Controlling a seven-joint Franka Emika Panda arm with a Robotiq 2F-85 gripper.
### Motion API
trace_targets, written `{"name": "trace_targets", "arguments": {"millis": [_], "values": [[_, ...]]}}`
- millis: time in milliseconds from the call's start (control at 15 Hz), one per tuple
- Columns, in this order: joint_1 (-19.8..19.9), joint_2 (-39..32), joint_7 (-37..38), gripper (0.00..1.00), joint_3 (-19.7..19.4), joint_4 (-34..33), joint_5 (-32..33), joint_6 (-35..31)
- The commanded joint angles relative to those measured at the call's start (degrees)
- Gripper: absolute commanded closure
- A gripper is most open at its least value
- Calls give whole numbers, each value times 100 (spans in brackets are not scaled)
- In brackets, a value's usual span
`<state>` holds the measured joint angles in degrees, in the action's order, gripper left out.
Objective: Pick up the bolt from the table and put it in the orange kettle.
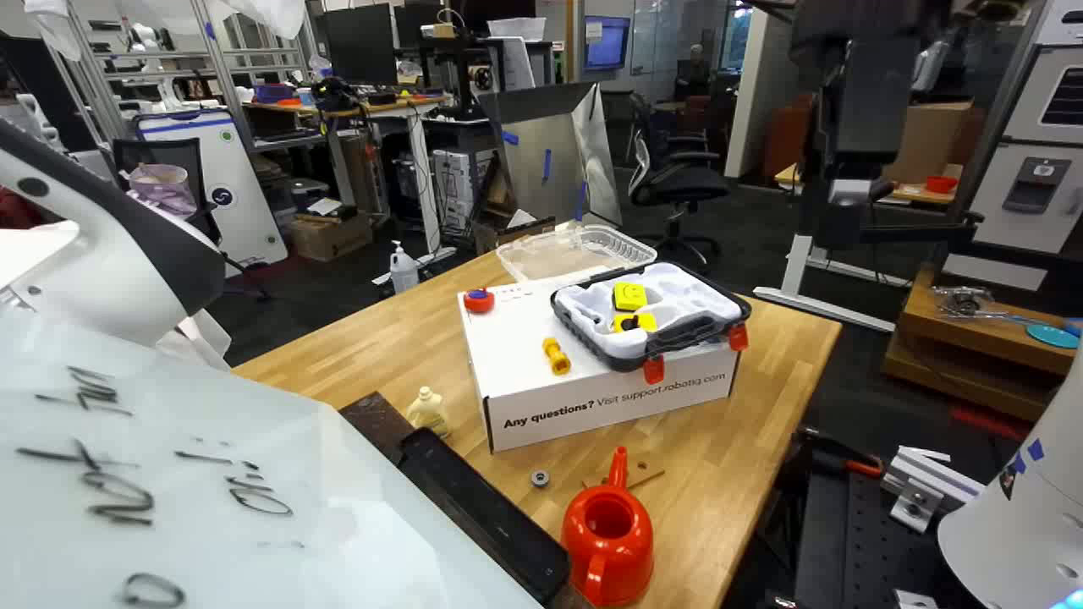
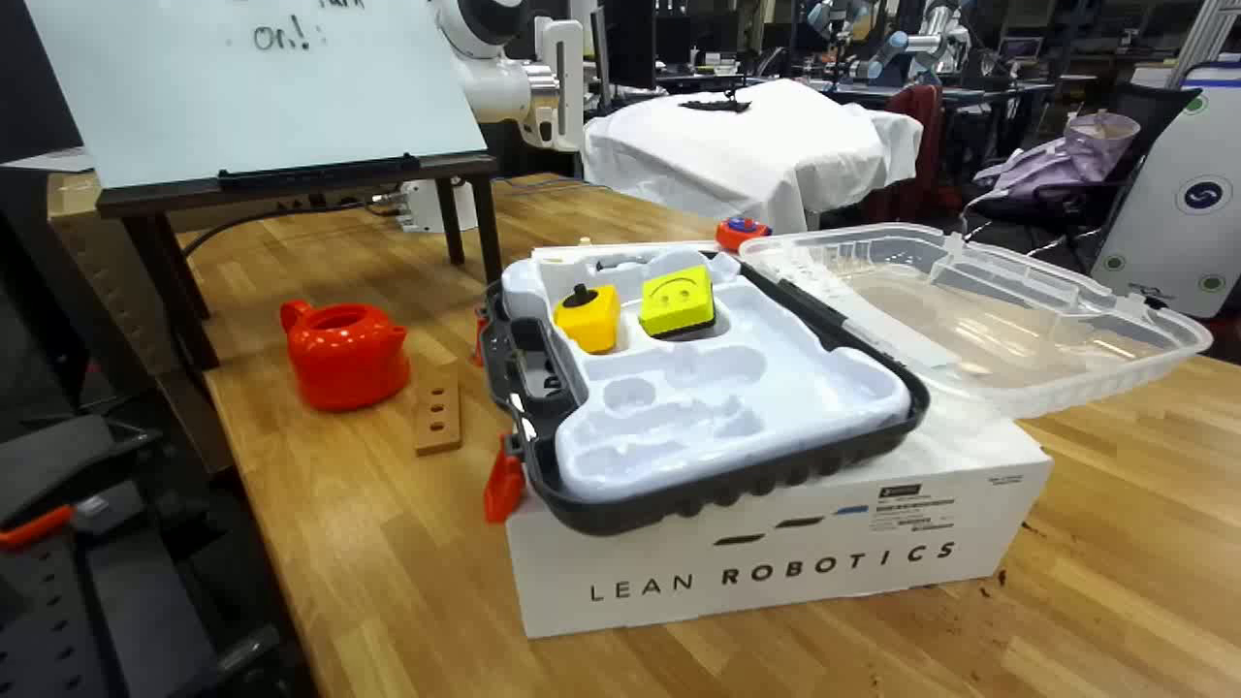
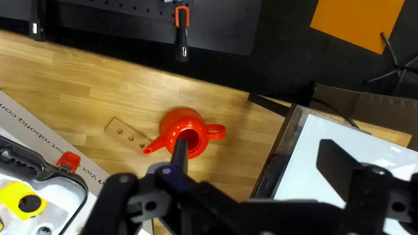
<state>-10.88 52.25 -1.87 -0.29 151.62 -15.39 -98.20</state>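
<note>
A small grey round metal piece with a dark centre (image 1: 540, 479) lies on the wooden table between the white box and the orange kettle; it looks like the bolt, but its shape is too small to tell. It does not show in the wrist view or the remaining exterior view. The orange kettle (image 1: 630, 541) stands upright and lidless near the table edge; it also shows in an exterior view (image 2: 349, 364) and the wrist view (image 3: 178, 120). My gripper (image 3: 256, 150) is open with nothing between its fingers, above the table, its left finger overlapping the kettle's mouth in the picture.
A white box (image 1: 584, 406) bears an open black case (image 2: 756, 475) and a yellow toy piece (image 1: 555, 356). A whiteboard (image 1: 279, 507) stands beside the kettle. A wooden block with holes (image 3: 127, 135) lies by the spout. A pale yellow bottle (image 1: 429, 413) stands by the box.
</note>
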Motion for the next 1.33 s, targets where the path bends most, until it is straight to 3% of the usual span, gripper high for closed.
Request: {"name": "trace_targets", "arguments": {"millis": [0, 333, 667, 733, 933, 1267], "values": [[151, -6, -92, 0, 107, -17, -82, 41], [417, -414, 169, 0, 340, 47, 178, -685], [459, -1412, 828, 0, 742, -50, 158, -1759], [339, -1074, 586, 0, 553, 96, 124, -1533], [336, -1427, 778, 0, 672, 22, 134, -1784], [360, -1410, 781, 0, 669, -8, 137, -1784]]}}
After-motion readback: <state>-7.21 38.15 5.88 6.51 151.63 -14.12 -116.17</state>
